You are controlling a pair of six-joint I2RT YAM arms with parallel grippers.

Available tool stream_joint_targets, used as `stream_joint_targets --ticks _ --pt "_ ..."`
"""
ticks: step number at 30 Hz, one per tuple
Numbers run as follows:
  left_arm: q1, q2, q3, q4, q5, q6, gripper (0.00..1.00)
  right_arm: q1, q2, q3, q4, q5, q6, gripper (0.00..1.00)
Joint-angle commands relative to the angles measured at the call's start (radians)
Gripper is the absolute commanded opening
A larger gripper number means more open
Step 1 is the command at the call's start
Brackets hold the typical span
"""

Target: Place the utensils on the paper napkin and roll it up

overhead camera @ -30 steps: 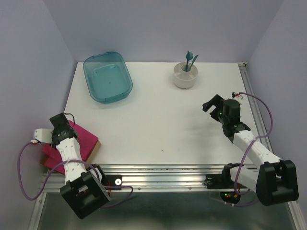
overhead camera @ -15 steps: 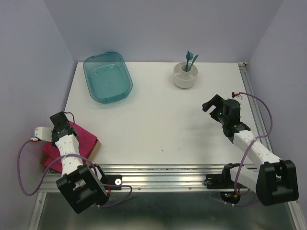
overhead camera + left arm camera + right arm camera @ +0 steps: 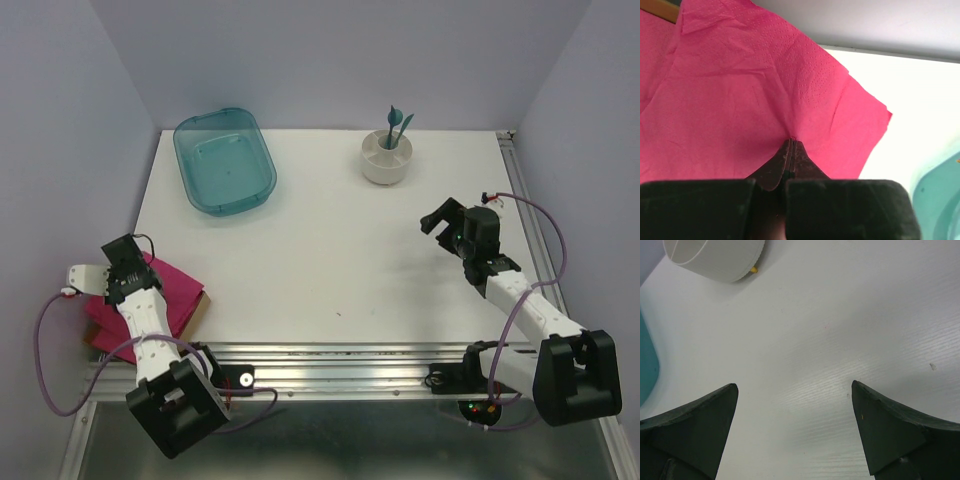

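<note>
The utensils [image 3: 396,124] are dark-teal pieces standing upright in a white cup [image 3: 387,160] at the back right of the table. My left gripper [image 3: 124,266] sits over a pink napkin pile [image 3: 172,293] at the table's front-left corner. In the left wrist view its jaws [image 3: 791,141] are shut, pinching a small ridge of the top sheet, the paper napkin [image 3: 740,90], with creases radiating from the tips. My right gripper [image 3: 441,217] is open and empty above bare table; its wide-apart fingers frame the table in the right wrist view [image 3: 795,390].
A teal plastic tub [image 3: 224,160] stands at the back left; its rim shows in the left wrist view [image 3: 942,192]. The white cup shows in the right wrist view [image 3: 715,257]. The pink pile overhangs the table's left edge on a wooden piece [image 3: 659,7].
My left gripper has shifted slightly over the pink pile, first back to the left, then a little forward. The right arm has barely moved.
</note>
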Motion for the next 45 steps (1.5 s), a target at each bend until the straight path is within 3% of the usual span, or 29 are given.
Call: stream_joint_targets --ticks 1,9,18,26,32,37,42,45 --pt "-0.008 -0.059 0.035 -0.013 0.019 0.009 0.0 -0.001 -0.002 0.03 0.049 -0.01 0.002 1.0" --pt "-0.128 -0.049 0.043 0.022 0.096 -0.018 0.0 -0.002 0.001 0.032 0.048 -0.016 -0.001 1.0" --pt "-0.31 0.088 0.174 0.025 0.083 0.02 0.0 -0.002 -0.002 0.03 0.048 -0.02 -0.001 1.0" --pt "-0.468 0.204 0.199 0.077 0.118 0.029 0.0 -0.002 -0.013 0.028 0.042 -0.017 -0.007 1.0" --pt "-0.613 0.295 0.224 0.062 0.076 -0.043 0.0 -0.002 -0.019 0.027 0.04 -0.012 -0.009 1.0" --pt "-0.653 0.309 0.262 0.048 0.048 -0.052 0.0 -0.002 -0.018 0.025 0.042 -0.029 -0.012 1.0" --pt "-0.653 0.287 0.316 -0.056 -0.076 -0.049 0.0 -0.001 -0.012 0.027 0.045 -0.061 -0.02 1.0" --pt "-0.653 0.27 0.346 -0.099 -0.105 0.002 0.06 -0.002 0.016 0.044 0.042 -0.175 -0.024 1.0"
